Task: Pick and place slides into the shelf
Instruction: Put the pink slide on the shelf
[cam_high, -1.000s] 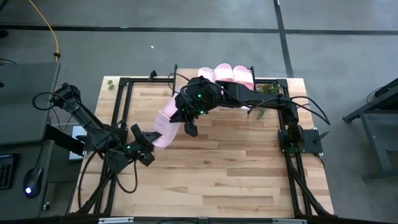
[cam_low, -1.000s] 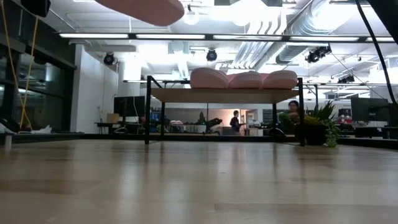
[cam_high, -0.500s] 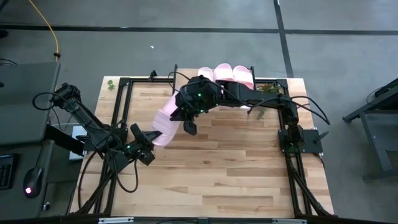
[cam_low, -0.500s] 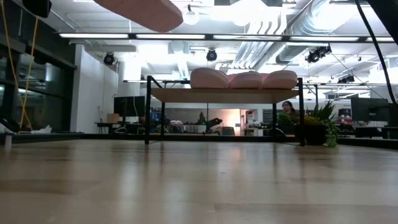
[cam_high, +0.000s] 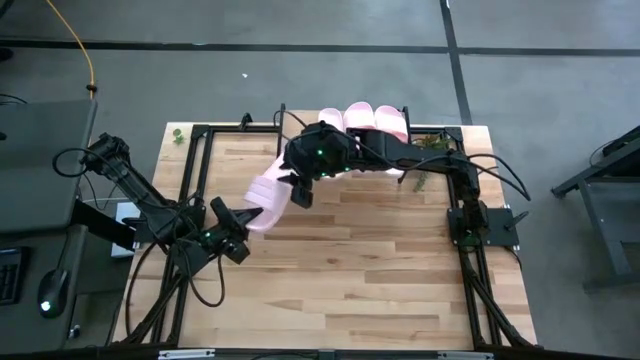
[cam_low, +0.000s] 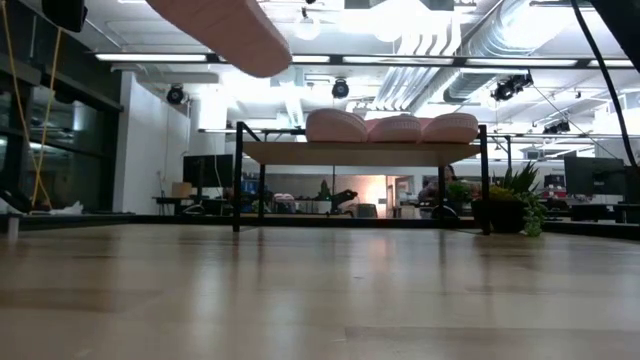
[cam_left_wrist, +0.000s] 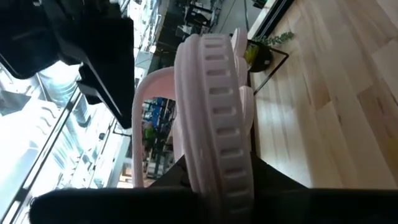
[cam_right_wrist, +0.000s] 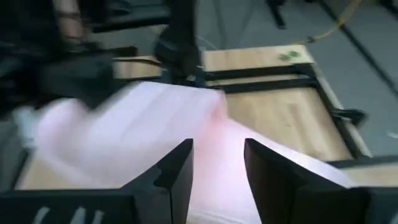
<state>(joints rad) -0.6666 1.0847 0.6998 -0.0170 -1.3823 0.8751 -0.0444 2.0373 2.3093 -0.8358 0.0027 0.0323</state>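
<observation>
Your left gripper (cam_high: 243, 222) is clamped on a pink slide (cam_high: 266, 194) up in the air, center-left of the high view. Right gripper (cam_high: 298, 186) sits right on its far end, fingers apart. Three other slides (cam_high: 364, 120) sit on the shelf (cam_low: 360, 153) at top center, with a small plant (cam_high: 430, 143) beside it on the worktop (cam_high: 360, 270).
</observation>
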